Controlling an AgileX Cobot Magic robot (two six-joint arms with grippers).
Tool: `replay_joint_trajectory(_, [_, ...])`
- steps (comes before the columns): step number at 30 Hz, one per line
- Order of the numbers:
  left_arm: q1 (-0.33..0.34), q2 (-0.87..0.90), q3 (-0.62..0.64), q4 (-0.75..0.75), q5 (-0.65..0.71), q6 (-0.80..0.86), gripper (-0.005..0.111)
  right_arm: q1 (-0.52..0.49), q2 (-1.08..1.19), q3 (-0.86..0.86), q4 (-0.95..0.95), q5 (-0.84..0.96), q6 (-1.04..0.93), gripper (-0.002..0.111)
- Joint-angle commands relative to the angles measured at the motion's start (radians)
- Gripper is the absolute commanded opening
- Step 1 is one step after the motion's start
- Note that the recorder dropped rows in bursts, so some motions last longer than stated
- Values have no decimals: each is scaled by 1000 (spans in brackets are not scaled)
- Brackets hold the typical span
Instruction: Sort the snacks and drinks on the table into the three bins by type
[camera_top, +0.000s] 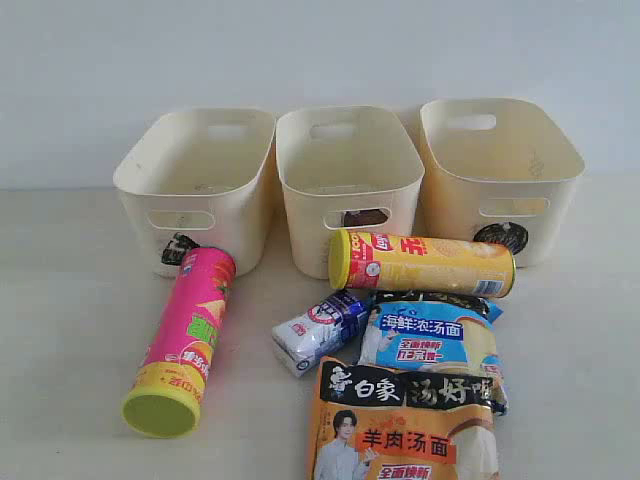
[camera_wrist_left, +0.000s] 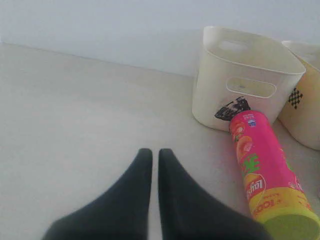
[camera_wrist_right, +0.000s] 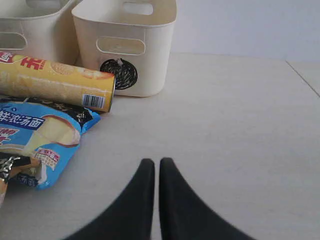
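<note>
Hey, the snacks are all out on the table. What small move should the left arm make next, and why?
Probably open the left gripper and ease it toward the pink chip tube. Its jaws are shut on nothing, and the tube lies on its side nearest that arm, its far end by the left bin.

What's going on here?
Sorting hasn't started. The left gripper and right gripper are both shut and empty. The pink tube, yellow tube, carton, blue packet and orange-black packet all lie on the table in front of the three bins, which look empty.
</note>
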Motion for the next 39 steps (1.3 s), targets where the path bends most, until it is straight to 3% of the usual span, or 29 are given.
replay_joint_trajectory(1, [-4,-4,4,6,-9,-8,4,-4,-5,5,-5,-12,-4,1])
replay_joint_trajectory(5, [-4,-4,4,6,-9,-8,4,-4,-5,5,-5,-151,-11,1])
replay_joint_trajectory(10, [-4,-4,4,6,-9,-8,4,-4,-5,5,-5,-529,-11,1])
replay_joint_trajectory(17, [-4,-4,4,6,-9,-8,4,-4,-5,5,15,-767,-10,1])
replay_joint_trajectory(19, [-4,-4,4,6,-9,-8,4,-4,-5,5,70,-866,76,1])
replay_joint_trajectory(24, [-4,-4,4,6,-9,-8,4,-4,8,-30,85,-824,109,1])
replay_joint_trajectory(28, [-4,-4,4,6,-9,-8,4,-4,138,-209,85,-749,151,1])
replay_joint_trajectory(31, [-4,-4,4,6,-9,-8,4,-4,277,-387,86,-702,366,1])
replay_joint_trajectory(33, [-4,-4,4,6,-9,-8,4,-4,339,-476,87,-774,478,1])
replay_joint_trajectory(37, [-4,-4,4,6,-9,-8,4,-4,430,-574,91,-822,424,1])
replay_joint_trajectory(39, [-4,-4,4,6,-9,-8,4,-4,486,-621,80,-713,417,1])
